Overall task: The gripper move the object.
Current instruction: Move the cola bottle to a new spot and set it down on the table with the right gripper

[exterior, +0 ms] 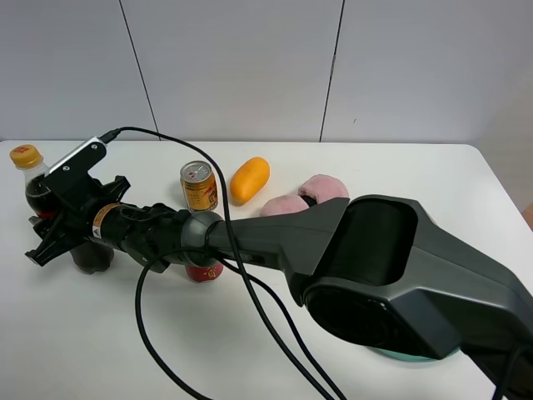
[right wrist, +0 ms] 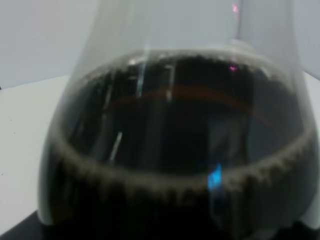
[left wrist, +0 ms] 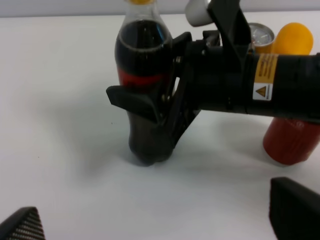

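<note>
The cola bottle (exterior: 35, 190), with a red label and a yellow-orange cap, stands at the table's far left. My right gripper (exterior: 71, 221) reaches across from the right and is shut on the bottle's middle. The left wrist view shows this from the side: the black claw (left wrist: 150, 85) has one finger in front of the bottle (left wrist: 142, 55) and one behind it, and the bottle's base is on the table. The bottle (right wrist: 175, 150) fills the right wrist view. My left gripper (left wrist: 157, 220) is open and empty, high in front of the bottle.
A gold can (exterior: 199, 185) and an orange fruit (exterior: 250, 179) sit behind the arm, with two pink soft objects (exterior: 304, 198) to their right. A red can (exterior: 204, 271) stands right under the arm, near the bottle (left wrist: 292, 142). Black cables hang over the table's front.
</note>
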Motion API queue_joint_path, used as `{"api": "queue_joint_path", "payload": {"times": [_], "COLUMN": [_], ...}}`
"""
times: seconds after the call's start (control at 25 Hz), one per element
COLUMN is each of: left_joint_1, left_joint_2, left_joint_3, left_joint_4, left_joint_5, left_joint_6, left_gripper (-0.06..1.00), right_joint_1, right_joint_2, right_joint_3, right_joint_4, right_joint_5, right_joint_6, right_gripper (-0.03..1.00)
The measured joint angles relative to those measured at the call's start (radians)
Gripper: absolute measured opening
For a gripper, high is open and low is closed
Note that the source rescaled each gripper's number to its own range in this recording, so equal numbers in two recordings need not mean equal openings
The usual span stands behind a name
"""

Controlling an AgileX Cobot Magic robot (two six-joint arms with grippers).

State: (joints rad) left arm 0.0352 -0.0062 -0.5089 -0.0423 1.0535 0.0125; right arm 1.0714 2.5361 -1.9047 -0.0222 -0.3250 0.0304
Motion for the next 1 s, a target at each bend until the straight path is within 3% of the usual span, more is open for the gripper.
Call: {"api": "queue_joint_path", "payload": {"times": [0.16,0.48,0.72,1.0], "left_joint_1": [0.0,0.0,0.0,0.0], "left_joint_2": [0.0,0.0,0.0,0.0], "left_joint_3": [0.0,0.0,0.0,0.0], "left_joint_4": [0.0,0.0,0.0,0.0], "left_joint_5": [0.0,0.0,0.0,0.0], "left_joint_6": [0.0,0.0,0.0,0.0], "left_gripper": [1.0,1.0,1.0,1.0], "right_joint_1": [0.0,0.013,0.015,0.027], "right_joint_2": [0.0,-0.022,-0.038,-0.039], "right_joint_3": [0.0,0.0,0.0,0.0], "right_joint_4": [0.0,0.022,0.022,0.035], "right_joint_5": [0.005,0.072,0.126,0.183], "right_joint_6": [0.0,0.008,0.027,0.08], "right_gripper": [0.07,0.43,0.5,0.7]}}
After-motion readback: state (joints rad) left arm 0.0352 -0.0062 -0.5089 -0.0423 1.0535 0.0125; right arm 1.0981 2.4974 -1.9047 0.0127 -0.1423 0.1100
